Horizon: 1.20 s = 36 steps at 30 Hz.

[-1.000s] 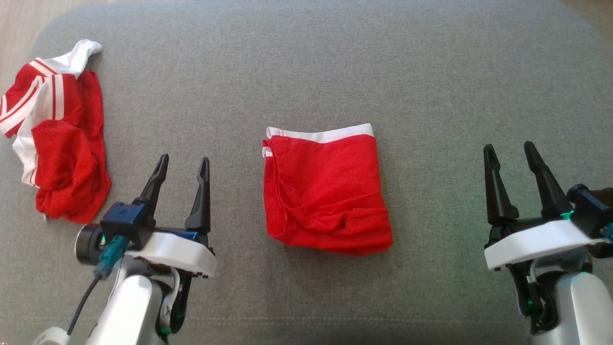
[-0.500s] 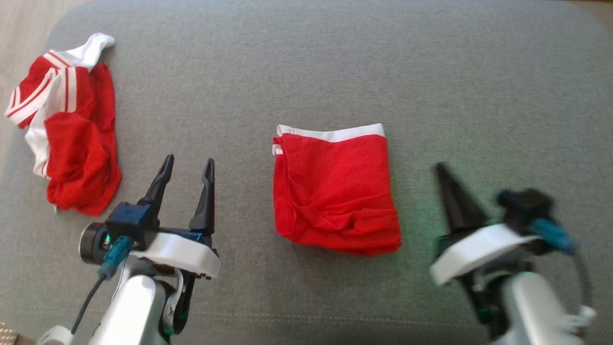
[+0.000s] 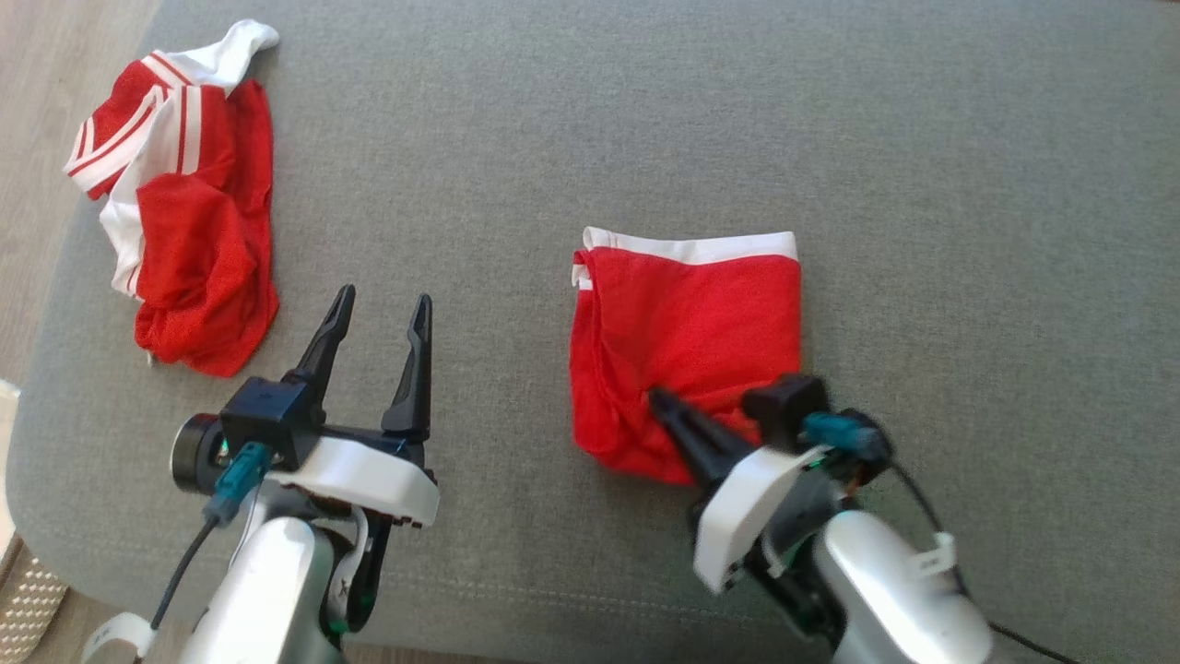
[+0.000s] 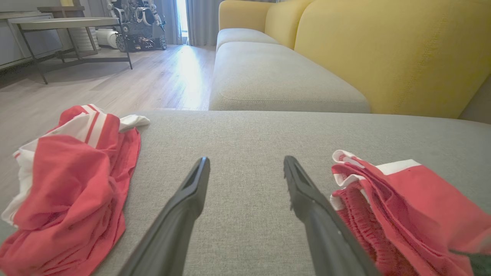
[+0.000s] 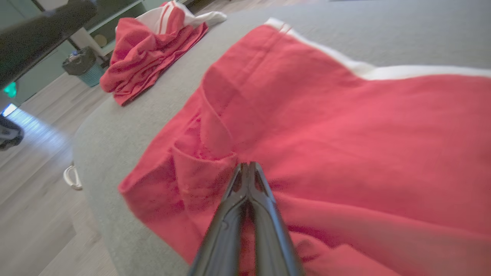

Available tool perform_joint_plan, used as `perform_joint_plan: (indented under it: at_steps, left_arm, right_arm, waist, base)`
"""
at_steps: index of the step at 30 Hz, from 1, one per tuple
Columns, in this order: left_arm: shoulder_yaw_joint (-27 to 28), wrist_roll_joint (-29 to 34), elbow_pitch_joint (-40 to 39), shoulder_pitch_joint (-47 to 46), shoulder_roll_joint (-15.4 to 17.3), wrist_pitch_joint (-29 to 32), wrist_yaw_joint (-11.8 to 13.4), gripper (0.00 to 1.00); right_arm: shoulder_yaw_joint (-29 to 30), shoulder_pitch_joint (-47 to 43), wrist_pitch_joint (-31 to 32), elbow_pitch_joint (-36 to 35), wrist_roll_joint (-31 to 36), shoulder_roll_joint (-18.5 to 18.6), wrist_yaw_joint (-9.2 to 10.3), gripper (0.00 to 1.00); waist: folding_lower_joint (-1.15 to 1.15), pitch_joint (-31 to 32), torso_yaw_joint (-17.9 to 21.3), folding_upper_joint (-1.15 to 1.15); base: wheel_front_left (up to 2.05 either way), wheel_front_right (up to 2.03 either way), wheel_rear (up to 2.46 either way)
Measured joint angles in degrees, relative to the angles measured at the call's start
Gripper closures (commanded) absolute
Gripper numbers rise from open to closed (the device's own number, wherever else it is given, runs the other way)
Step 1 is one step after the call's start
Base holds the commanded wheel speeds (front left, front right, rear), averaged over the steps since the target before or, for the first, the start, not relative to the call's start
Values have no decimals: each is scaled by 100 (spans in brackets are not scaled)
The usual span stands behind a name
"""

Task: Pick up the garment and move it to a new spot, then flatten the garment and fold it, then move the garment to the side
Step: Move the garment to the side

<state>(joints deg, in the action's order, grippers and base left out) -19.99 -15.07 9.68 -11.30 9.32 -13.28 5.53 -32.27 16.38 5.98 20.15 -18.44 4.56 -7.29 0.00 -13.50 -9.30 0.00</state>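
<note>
Red shorts (image 3: 687, 341) with a white waistband lie folded into a rough square near the middle of the grey cushion (image 3: 922, 184), waistband on the far edge, the near edge rumpled into loose folds. In the right wrist view the shorts (image 5: 345, 134) spread wide, creased along the left side. The right gripper (image 3: 656, 397) reaches in from the near right, its fingers pressed together with the tips down on the rumpled near part of the cloth (image 5: 248, 165); whether any fabric is caught between them cannot be told. The left gripper (image 3: 384, 297) hangs above bare cushion to the left of the shorts, fingers spread wide and holding nothing (image 4: 246, 161). Further left, by the cushion's far left corner, a red-and-white jersey (image 3: 198, 231) lies crumpled. Beyond the cushion stand a yellow sofa (image 4: 383, 50) and a wooden floor (image 3: 55, 74).
</note>
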Motion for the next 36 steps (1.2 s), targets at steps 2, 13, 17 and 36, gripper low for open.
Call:
perform_joint_plan:
  at_steps: [2,13,17,36]
  left_arm:
    - [0,-23,12,-3,-11,-29,0,0]
    - [8,-24,86,-62,-22,-52,10,0]
    - [10,-24,88,-66,-21,-55,10,0]
    - [33,-74,23,-16,134,-86,156,0]
  right_arm:
    - [-263,63,0,101,-140,0,0,100]
    - [-1049,151,112,177,-850,141,0,100]
    - [-1266,172,247,22,-1106,172,0,100]
    - [257,-325,-370,-1401,-1474,545,0,100]
  waist:
    - [0,-27,-28,0]
    - [0,-46,42,0]
    - [0,-19,96,0]
    - [0,275,426,0]
  base:
    - [0,0,0]
    - [0,0,0]
    - [0,0,0]
    - [0,0,0]
